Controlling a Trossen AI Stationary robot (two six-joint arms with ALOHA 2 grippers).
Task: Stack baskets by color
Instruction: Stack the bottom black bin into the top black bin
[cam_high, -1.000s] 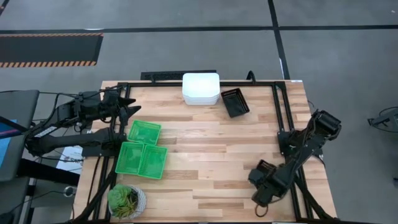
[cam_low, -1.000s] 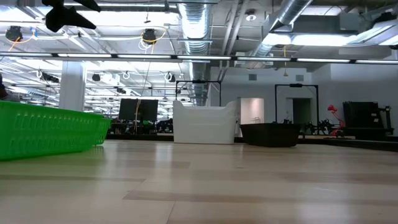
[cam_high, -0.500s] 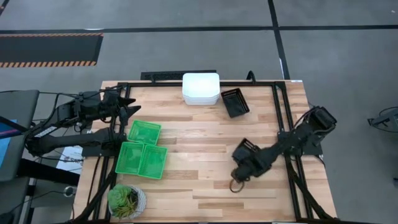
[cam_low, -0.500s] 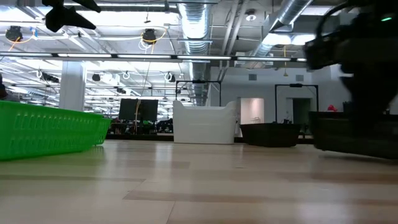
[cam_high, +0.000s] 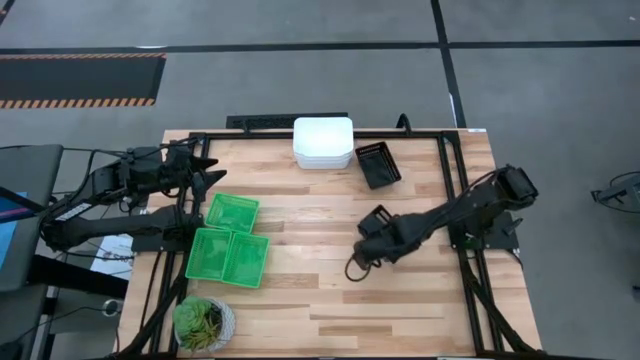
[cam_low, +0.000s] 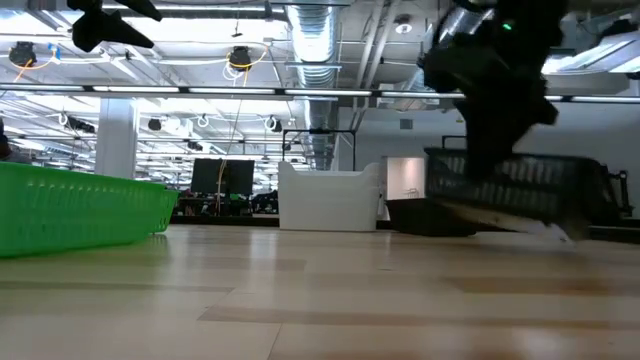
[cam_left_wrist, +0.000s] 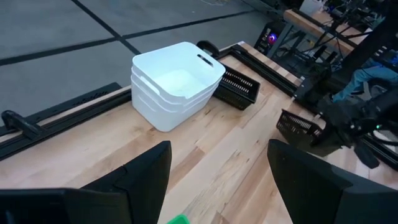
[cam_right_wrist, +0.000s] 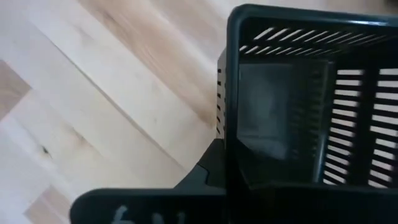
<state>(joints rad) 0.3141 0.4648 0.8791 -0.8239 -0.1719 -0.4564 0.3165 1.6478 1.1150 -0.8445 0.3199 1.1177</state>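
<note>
right arm carries a black basket over the table

high view: right gripper (cam_high: 372, 248) clamps a black basket (cam_high: 376, 222) above mid-table; second black basket (cam_high: 379, 164) beside the white stack (cam_high: 323, 142); green baskets (cam_high: 230, 245) at left. left gripper (cam_high: 207, 166) waits, fingers spread.
low view: the held basket (cam_low: 520, 195) hangs tilted.

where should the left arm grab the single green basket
By a long wall of the single green basket, from straight above: it lies flat, open side up, its other long wall against the other green baskets, so one of the jaws can drop inside and one outside the thin rim.
</note>
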